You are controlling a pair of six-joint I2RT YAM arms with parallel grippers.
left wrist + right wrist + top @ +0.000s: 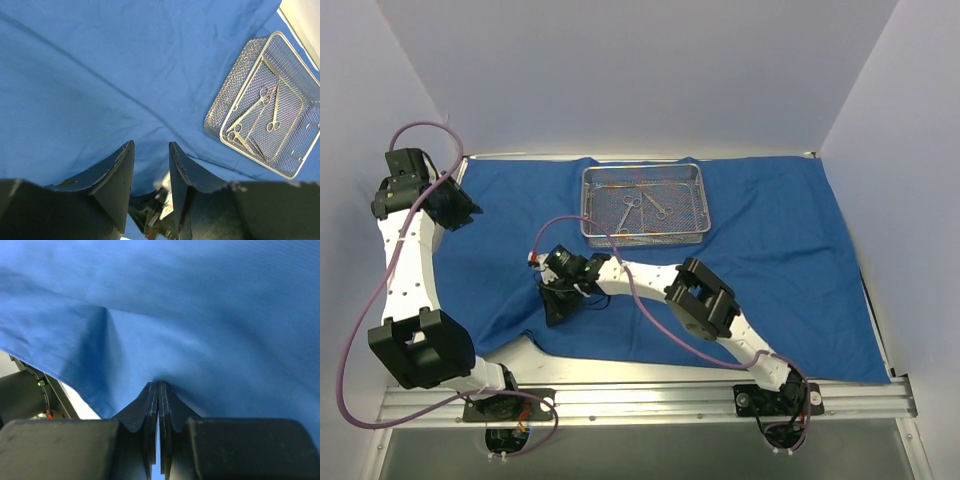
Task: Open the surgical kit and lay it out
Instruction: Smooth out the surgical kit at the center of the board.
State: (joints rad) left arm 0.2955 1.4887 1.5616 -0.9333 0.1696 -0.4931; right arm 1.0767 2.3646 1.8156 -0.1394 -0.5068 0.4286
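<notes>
right hand [158, 386] pinches cloth [210, 315] | tray [692, 205] holds instruments [631, 212] (thin, steel)

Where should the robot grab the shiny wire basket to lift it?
Probably the right short wall of the wire-mesh tray, from straight above. That wall stands thin and upright, so the jaws can straddle it, and the instruments lie left of centre, out of the way.
</notes>
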